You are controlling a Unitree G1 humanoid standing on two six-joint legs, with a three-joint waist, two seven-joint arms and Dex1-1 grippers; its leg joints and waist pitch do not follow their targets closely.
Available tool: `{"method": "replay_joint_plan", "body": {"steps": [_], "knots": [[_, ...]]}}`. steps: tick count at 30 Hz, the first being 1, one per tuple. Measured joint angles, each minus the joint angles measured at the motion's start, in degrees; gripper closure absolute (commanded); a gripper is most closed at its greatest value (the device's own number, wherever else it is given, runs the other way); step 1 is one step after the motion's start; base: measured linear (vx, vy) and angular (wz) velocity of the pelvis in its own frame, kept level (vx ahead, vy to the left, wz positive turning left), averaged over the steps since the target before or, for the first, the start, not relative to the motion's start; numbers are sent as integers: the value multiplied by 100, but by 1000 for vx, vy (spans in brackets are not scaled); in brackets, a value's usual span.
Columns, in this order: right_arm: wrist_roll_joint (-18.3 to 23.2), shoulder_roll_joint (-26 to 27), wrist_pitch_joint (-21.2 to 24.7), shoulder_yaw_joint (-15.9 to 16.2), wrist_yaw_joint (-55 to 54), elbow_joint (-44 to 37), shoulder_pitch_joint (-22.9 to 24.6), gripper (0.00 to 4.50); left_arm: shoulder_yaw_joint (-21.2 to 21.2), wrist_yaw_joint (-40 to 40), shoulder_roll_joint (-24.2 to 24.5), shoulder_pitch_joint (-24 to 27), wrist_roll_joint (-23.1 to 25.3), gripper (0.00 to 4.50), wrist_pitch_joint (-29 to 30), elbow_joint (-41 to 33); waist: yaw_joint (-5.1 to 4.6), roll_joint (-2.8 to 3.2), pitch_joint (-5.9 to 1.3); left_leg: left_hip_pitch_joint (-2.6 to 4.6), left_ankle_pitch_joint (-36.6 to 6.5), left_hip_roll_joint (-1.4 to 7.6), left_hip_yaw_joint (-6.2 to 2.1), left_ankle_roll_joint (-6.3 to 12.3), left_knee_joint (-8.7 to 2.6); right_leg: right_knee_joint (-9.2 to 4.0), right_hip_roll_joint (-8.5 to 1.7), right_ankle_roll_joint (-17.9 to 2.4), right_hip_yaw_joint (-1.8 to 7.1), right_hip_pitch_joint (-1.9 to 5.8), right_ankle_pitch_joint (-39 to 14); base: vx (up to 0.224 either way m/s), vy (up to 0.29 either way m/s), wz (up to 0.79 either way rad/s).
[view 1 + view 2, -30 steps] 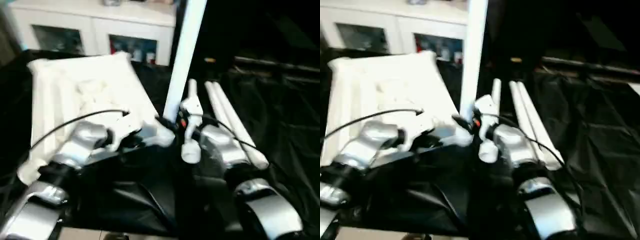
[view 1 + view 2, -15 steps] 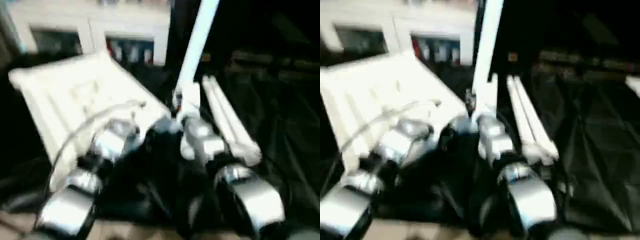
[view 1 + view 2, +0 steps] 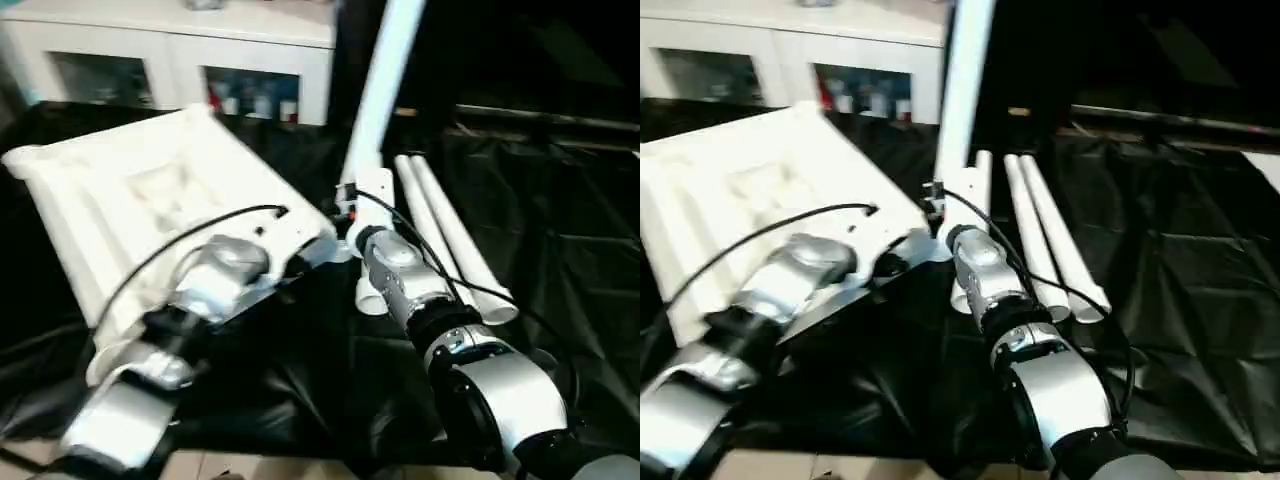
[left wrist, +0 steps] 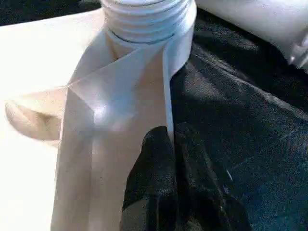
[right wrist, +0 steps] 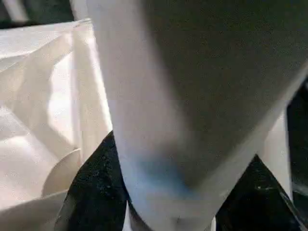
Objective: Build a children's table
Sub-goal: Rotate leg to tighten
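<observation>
Kids' table, mid-build, still upside down

The white plastic tabletop (image 3: 150, 200) lies ribbed side up on the black sheet, turned at an angle, with raised ribs and a shallow panel in the middle. One white tubular leg (image 3: 378, 95) stands nearly upright at its near corner socket (image 4: 144, 29), where a threaded collar shows. The other white legs (image 3: 445, 240) lie side by side just to the right, their open round ends pointing toward the camera.

Indoor room, domestic or lab type cannot be told. A low white cabinet with glass doors (image 3: 170, 75) holds small coloured items. A crinkled black plastic sheet (image 3: 560, 230) covers the worktop.
</observation>
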Motion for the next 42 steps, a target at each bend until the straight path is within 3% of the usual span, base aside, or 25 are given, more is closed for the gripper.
{"method": "replay_joint_plan", "body": {"steps": [9, 17, 22, 32, 38, 42], "knots": [[-128, -699, 5, 579, 3148, -301, 70, 262, 54, -1244, 1066, 504, -343, 450, -795, -607, -72, -16, -10, -2, -5, 67, 15, -15, -27, -12, 68, -94, -5, -5, -47, 6, 0, 0], [-88, -1207, -165, 866, 5368, -778, 377, 262, 53, -2157, 1511, 869, -672, 450, -1562, -801, 61, -20, -10, 5, -7, 92, 84, -15, -26, -5, 64, -107, -3, -4, -59, 0, 0, 0], [-36, -1301, -209, 942, 5850, -985, 531, 262, 43, -2400, 1581, 941, -745, 450, -1658, -853, 136, -24, -7, 38, -6, 93, 95, -16, -23, 6, 59, -107, 9, -4, -59, 0, 0, 0], [-20, -1199, -244, 873, 5476, -1061, 653, 262, 42, -2322, 1548, 940, -689, 450, -1669, -809, 143, -30, -11, 46, -2, 95, 94, -24, -26, 20, 62, -106, 26, 6, -59, 0, 0, 0], [-37, -631, 11, 389, 2385, -469, 435, 262, 85, -932, 692, 412, -261, 450, -1017, -87, 43, -54, -2, 100, 26, 81, 95, -69, -25, 61, 68, -63, 80, 11, -81, -21, -3, -2], [131, -387, 204, 2, 1150, -239, 287, 262, 121, -302, 180, 149, -205, 450, -544, 227, 52, -65, -10, 121, 26, 76, 97, -69, -23, 59, 68, -63, 90, 12, -81, 0, 0, 0]]}}
